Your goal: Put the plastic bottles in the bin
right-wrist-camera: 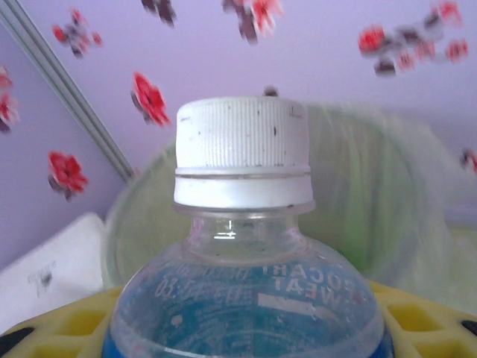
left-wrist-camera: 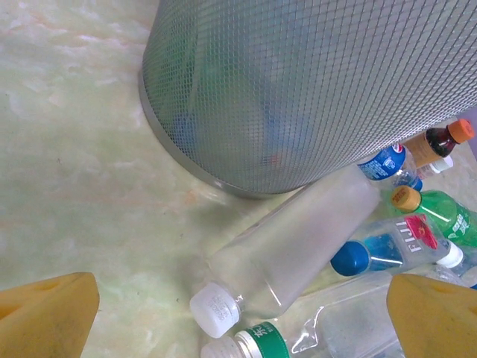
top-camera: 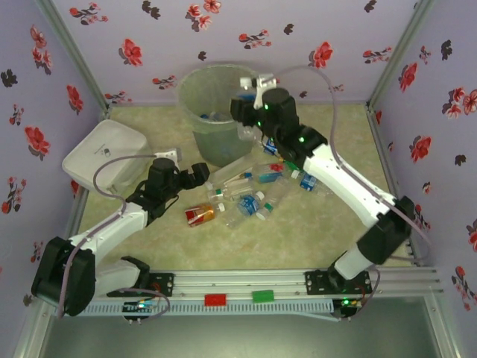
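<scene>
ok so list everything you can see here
bin: one, translucent grey-green, back centre
plastic bottles: roughly ten, mostly clear with blue labels, piled in front of the bin
amber bottle: one, red label, pile's near-left edge
Pocari Sweat bottle: one, clear, white cap, held at the bin's rim
vial: one, brown, orange cap, beside the bin
white container: one, back left
red block, green block: one each, on the front rail
left gripper: yellow fingers, open, at the pile's left edge
right gripper: yellow fingers, shut on the Pocari Sweat bottle

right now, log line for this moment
right hand: shut on capped bottle, at bin | left hand: open, above loose bottles | release: not yet
</scene>
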Action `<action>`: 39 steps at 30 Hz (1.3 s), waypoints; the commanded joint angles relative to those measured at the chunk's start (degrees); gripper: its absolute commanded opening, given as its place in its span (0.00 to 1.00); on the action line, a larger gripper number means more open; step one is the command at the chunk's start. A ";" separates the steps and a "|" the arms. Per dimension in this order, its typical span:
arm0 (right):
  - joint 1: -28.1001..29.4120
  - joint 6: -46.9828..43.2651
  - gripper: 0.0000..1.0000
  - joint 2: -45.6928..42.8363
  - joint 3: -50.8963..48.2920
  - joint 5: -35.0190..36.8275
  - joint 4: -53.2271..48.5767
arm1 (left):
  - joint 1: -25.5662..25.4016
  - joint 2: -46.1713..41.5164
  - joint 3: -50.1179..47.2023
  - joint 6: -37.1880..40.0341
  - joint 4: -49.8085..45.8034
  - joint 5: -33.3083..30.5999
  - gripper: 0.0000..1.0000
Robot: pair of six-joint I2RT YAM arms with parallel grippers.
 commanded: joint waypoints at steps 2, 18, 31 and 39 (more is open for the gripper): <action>-1.98 -5.23 0.49 10.17 15.15 -6.25 -0.12 | 0.46 -1.57 0.54 2.04 -0.20 -0.98 1.00; -5.45 2.67 0.54 34.67 35.18 -12.00 -4.91 | 0.48 -9.58 -6.08 0.37 -2.36 -1.11 1.00; -5.45 0.23 1.00 27.09 34.49 -9.97 -7.39 | 0.54 -7.79 -5.29 0.65 -1.13 1.21 1.00; -5.45 1.49 1.00 5.70 6.69 -5.24 0.16 | 0.55 -3.23 -2.12 5.38 -3.74 4.12 1.00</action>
